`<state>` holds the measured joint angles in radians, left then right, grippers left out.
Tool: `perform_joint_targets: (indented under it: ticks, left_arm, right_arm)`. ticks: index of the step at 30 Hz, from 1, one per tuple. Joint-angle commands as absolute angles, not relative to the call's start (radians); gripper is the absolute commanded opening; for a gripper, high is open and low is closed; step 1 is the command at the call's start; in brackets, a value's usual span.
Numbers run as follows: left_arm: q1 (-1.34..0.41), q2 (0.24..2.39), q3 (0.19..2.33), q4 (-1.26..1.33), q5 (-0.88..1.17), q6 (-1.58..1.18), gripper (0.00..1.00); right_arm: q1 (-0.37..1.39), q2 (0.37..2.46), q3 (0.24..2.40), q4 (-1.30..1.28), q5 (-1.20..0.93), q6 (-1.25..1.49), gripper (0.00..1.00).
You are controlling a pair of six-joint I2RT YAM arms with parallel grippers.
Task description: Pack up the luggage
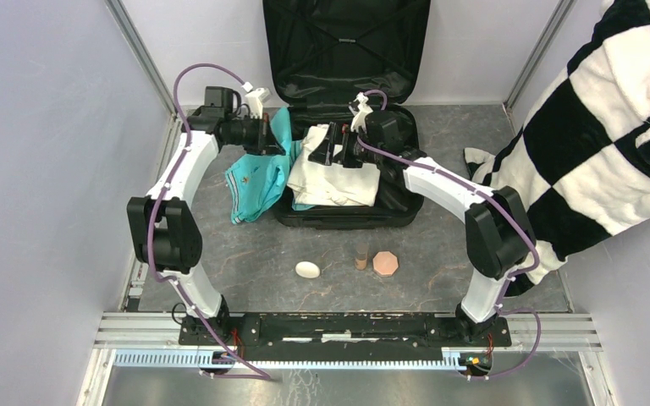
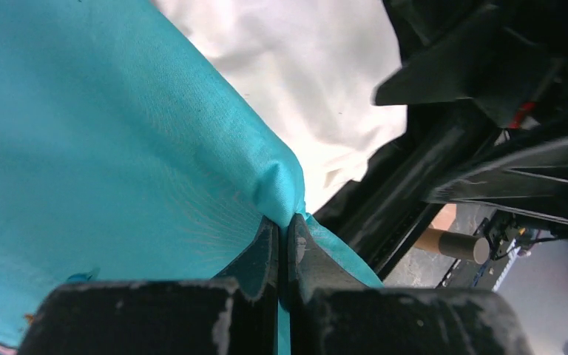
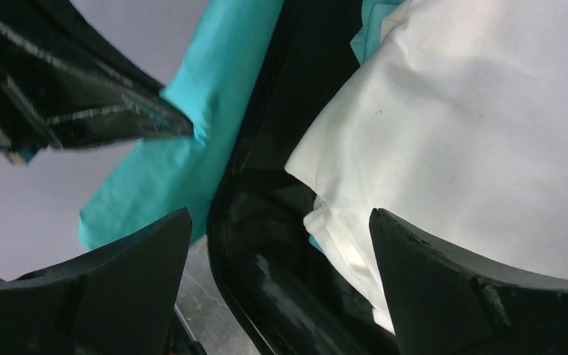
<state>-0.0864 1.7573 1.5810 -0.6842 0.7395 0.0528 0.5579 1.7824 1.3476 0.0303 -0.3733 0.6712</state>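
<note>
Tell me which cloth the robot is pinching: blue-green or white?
The blue-green cloth: the left gripper has its jaws shut on a fold of it. The white cloth just lies in the luggage, ungripped.

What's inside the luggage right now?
The black hard-shell suitcase holds a folded cream-white garment. A teal garment, pinched by the left end effector, drapes over its left rim, partly inside. Anything under the cloth is hidden.

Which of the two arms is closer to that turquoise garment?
Left. The left tool is shut on a fold of the turquoise garment. The right tool hangs open a little apart from it, over the white cloth in the suitcase.
</note>
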Motion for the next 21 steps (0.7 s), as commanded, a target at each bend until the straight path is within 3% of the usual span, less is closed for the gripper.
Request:
perform_joint_targets:
  ticks: [1, 17, 21]
  left_arm:
    - [-0.152, 1.732, 1.622, -0.653, 0.848, -0.023, 0.02]
    - [-0.252, 1.669, 1.461, -0.617, 0.89, 0.007, 0.02]
    - [-0.256, 1.659, 1.461, -0.615, 0.899, 0.004, 0.02]
  right_arm:
    - [0.57, 1.839, 1.407, 0.128, -0.374, 0.82, 0.98]
    - [0.581, 1.996, 1.496, 0.265, -0.391, 0.968, 0.98]
    - [0.584, 2.054, 1.54, 0.256, -0.39, 0.98, 0.87]
